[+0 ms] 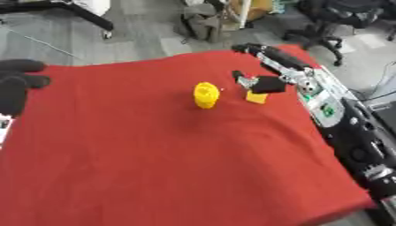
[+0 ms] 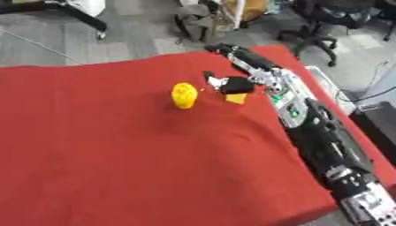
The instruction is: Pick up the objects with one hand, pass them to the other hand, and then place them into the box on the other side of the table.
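Observation:
A rounded yellow object [image 1: 206, 95] stands on the red cloth [image 1: 154, 154], a little beyond the middle. To its right lies a small yellow block [image 1: 257, 97]. My right hand [image 1: 287, 69] reaches in from the right edge, its long fingers stretched straight toward the far edge. Its thumb [image 1: 263, 84] sticks out to the left just above the block and hides the block's far side. The hand is open and nothing is held. My left hand [image 1: 17, 84] shows black at the left edge with its fingers relaxed, well away from both objects. No box is in view.
Beyond the table's far edge is grey floor with office chairs [image 1: 333, 22] and other clutter. The cloth's right edge runs under my right forearm [image 2: 317, 132]. A dark item [image 2: 379, 121] sits off the table at the right.

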